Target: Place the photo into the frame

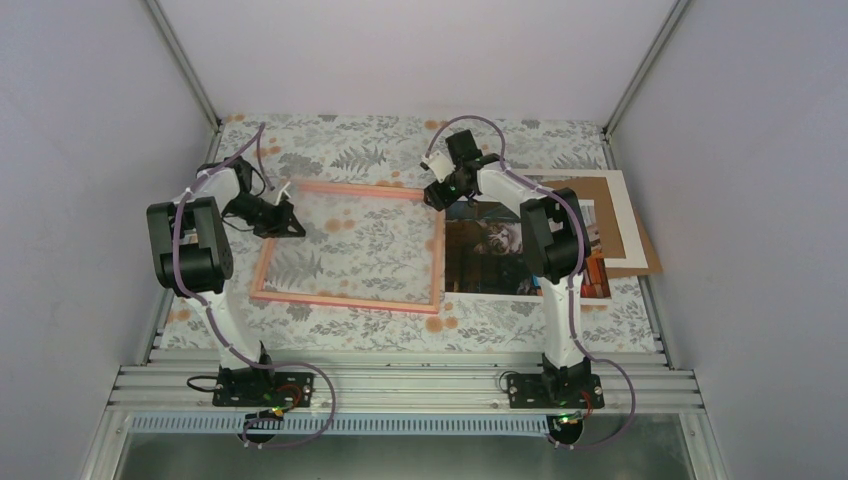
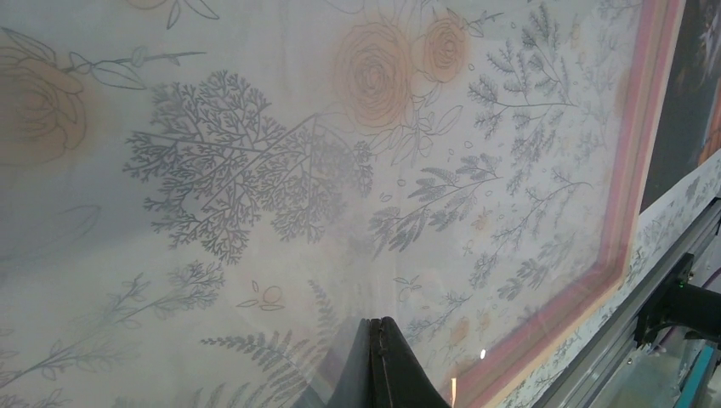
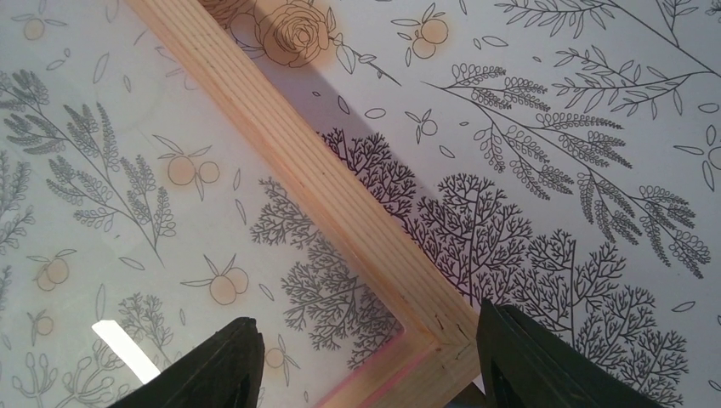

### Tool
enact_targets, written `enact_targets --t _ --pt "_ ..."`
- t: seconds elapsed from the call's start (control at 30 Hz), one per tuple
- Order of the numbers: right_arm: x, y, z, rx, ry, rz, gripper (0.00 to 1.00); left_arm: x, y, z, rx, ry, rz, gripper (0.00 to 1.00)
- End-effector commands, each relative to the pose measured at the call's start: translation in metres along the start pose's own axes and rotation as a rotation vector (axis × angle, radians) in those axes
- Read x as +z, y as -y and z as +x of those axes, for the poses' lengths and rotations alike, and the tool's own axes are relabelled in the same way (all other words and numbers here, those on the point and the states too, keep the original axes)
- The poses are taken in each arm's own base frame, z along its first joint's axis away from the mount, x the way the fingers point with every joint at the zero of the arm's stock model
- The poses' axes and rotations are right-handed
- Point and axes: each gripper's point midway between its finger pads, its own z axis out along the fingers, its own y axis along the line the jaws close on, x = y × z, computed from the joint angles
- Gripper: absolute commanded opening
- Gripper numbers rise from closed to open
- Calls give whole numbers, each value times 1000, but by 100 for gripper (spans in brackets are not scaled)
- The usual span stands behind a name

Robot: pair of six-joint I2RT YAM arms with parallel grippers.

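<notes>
A desk (image 1: 330, 135) covered in a floral print is enclosed by plain white panels. On it the frame (image 1: 345, 300) is laid flat at the centre, pale wood face upward, a placing judged to offer its opening for loading. The photo (image 1: 495, 240) is laid face up just beside the frame's right edge, not yet inside it, and is partly hidden by the right arm (image 1: 548, 240). A brown board (image 1: 650, 255) and a white mat (image 1: 625, 215) are seen farther right. The left jaws are set at the frame's left edge. In the left wrist view they are seen pressed together with nothing visible between them, their tip low over the pane (image 2: 255, 170). This is judged to be a steadying position, though contact with the pane cannot be confirmed. The right jaws are spread wide at the frame's far right corner. In the right wrist view that corner (image 3: 438, 336) is seen between the two fingers, nearer the right one, with neither shown touching the wood, so it is bracketed but not gripped. The photo is found well outside both sets of jaws. It is nearest the right ones, on the side toward that arm's base, and its dark edge (image 2: 689, 85) is glimpsed beyond the frame's far rail in the left wrist view.
</notes>
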Motion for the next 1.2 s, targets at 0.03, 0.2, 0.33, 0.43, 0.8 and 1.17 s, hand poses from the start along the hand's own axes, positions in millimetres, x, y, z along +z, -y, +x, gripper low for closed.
enact_targets --t 0.03,0.2,0.33,0.43,0.8,1.17 --pt "-13 3 -12 -24 36 31 63 -4 -8 -6 16 23 -27 2" --pt "-14 4 -12 -21 36 34 63 -5 -13 -2 4 23 -40 2" --pt "-14 3 -13 -17 36 30 63 -6 -17 -1 -1 26 -48 2" --pt "-14 3 -13 -16 38 29 63 -6 -17 -2 1 26 -43 2" --pt "-10 -2 -10 1 33 -1 63 -3 -14 -4 16 32 -20 2" --pt "-22 -19 -14 -13 56 -73 63 5 -11 -9 47 39 -61 3"
